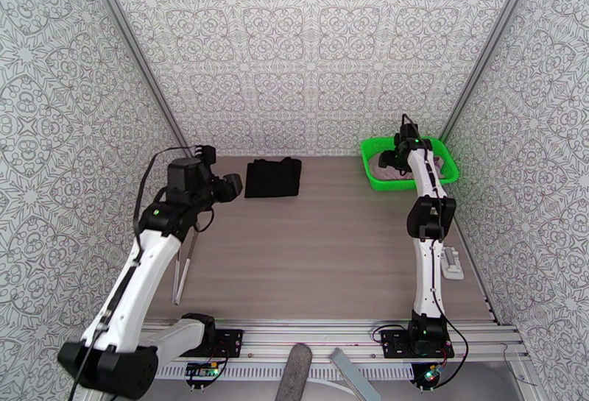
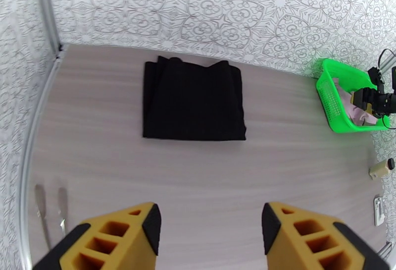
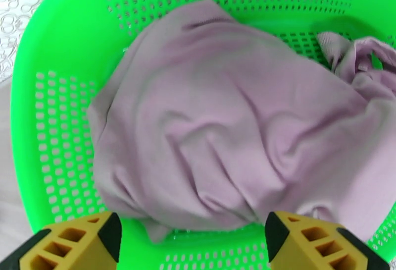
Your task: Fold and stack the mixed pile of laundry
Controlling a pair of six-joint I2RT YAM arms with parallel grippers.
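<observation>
While the left gripper (image 2: 211, 226) hangs above the bare wooden table (image 2: 123, 177), its two yellow fingers (image 2: 123, 239) stand well apart with nothing between them, and only tabletop shows through the gap. Straight ahead of those fingers, well clear of them, lies the black garment (image 2: 194, 100). It is folded into a flat rectangle (its far edge a little uneven, with a small notch in the middle) and rests on the wood near the patterned back wall (image 2: 222, 13). Off to that gripper's left, two thin metal strips (image 2: 61, 206) lie on the table.

Across the table, the right gripper (image 3: 193, 234) hovers over the green mesh basket (image 3: 54, 92), pointing down into it. Its fingers (image 3: 94, 241) are also spread wide, and nothing is clamped between them. Directly beneath and just ahead of the fingertips, the dusty pink garment (image 3: 222, 132) lies crumpled inside the basket. It is rumpled into soft folds and covers most of the basket's floor, and a bunched end of it gathers to the gripper's far right, against the basket's wall. Whether the fingertips touch the cloth I cannot tell. Seen from overhead, the basket sits under the right gripper by the back wall, and the black garment lies well apart from it, just ahead of the left gripper
</observation>
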